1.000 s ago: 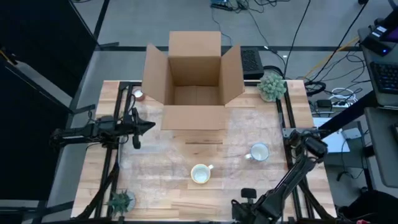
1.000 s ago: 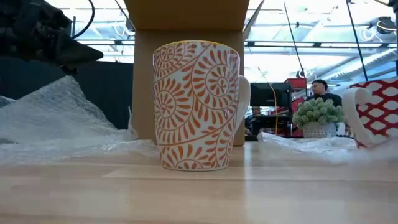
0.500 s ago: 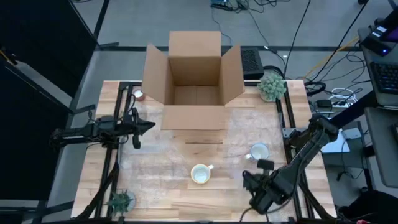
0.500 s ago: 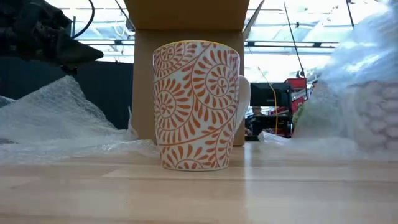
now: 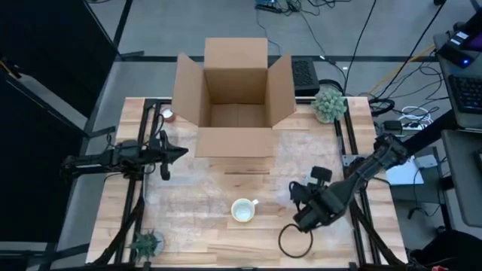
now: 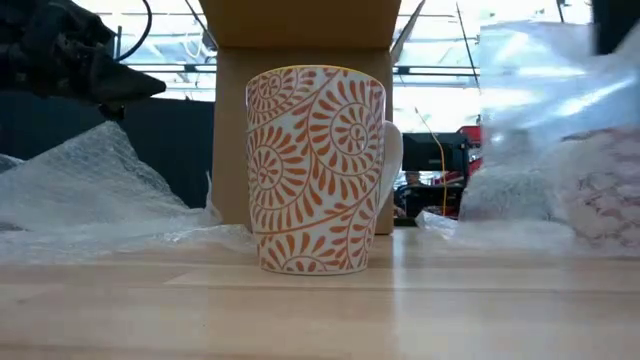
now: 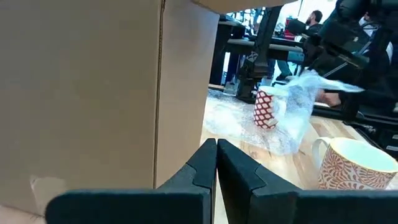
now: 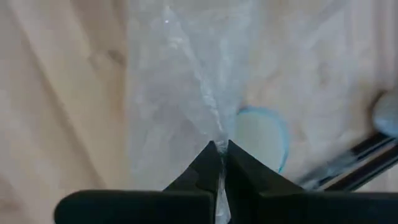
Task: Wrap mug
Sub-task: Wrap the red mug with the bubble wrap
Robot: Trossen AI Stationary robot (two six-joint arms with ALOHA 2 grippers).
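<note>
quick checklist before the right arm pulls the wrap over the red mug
1. Right tool gripping the bubble wrap: ok, its fingers are pinched on a fold of the sheet.
2. Wrap over the red patterned mug: not yet, the left wrist view shows the sheet held up beside it.
3. Red mug upright: ok, it stands upright in the left wrist view.
4. Orange swirl mug clear of the pull: ok, it stands apart from the right arm.
5. Left tool out of the way: ok, parked beside the cardboard box, shut.
6. Wrap tucked under the mug: cannot tell.
</note>
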